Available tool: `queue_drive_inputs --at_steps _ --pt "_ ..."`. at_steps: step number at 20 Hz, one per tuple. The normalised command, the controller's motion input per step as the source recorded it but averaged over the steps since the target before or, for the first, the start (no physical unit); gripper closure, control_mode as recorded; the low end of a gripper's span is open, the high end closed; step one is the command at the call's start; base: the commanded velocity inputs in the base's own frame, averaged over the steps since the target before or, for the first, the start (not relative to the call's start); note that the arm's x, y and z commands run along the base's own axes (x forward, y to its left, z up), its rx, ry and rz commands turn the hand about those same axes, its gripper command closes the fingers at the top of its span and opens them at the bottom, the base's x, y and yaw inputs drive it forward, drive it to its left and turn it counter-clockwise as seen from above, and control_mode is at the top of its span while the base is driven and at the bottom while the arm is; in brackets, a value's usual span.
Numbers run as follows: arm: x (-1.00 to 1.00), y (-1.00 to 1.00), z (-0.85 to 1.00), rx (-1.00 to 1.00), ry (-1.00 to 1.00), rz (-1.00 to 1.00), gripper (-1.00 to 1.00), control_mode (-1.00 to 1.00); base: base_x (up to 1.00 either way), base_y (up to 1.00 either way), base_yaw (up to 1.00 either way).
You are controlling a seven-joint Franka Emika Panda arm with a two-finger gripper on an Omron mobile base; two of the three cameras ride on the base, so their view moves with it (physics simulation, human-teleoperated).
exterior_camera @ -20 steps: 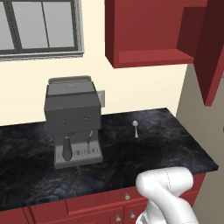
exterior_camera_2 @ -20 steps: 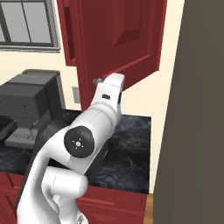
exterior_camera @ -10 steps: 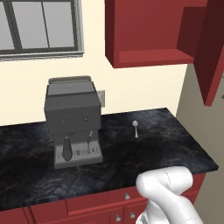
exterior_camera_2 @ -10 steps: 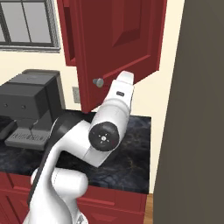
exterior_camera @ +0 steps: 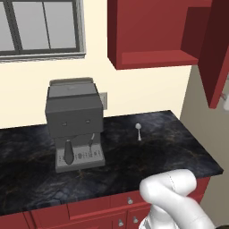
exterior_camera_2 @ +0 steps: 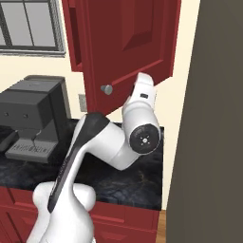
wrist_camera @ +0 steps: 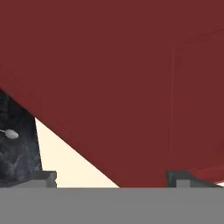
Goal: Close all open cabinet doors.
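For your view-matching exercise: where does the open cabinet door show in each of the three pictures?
Left base view: the door stands edge-on at the upper right, swung out from the cabinet.
Right base view: its front face fills the upper middle, knob at its lower left.
Hand view: its red panel covers most of the picture.
Shared landmark: the black counter.

Coffee machine (exterior_camera: 74, 123) on counter (exterior_camera: 156, 152), spoon (exterior_camera: 138, 131) right; open cabinet door (exterior_camera_2: 130, 45) above.
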Motion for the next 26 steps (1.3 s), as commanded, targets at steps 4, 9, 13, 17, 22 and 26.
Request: queue_drive_inputs --at_steps 4,9,13,17,22,26 --pt "0.46 0.00 0.00 0.04 0.00 0.13 -1.00 -1.00 0.00 0.00 0.00" --pt "0.43 0.00 0.00 0.03 -0.03 0.11 -1.00 -1.00 0.00 0.00 0.00" --pt "0.45 0.07 0.00 0.00 -0.04 0.09 -1.00 -1.00 0.00 0.00 0.00" --pt "0.37 0.20 0.00 0.00 -0.06 0.09 -1.00 -1.00 0.00 0.00 0.00" --pt "0.12 0.41 0.00 0.00 -0.10 0.07 -1.00 -1.00 0.00 0.00 0.00" --pt "0.00 0.79 0.00 0.00 -0.14 0.01 -1.00 -1.00 0.00 0.00 0.00"
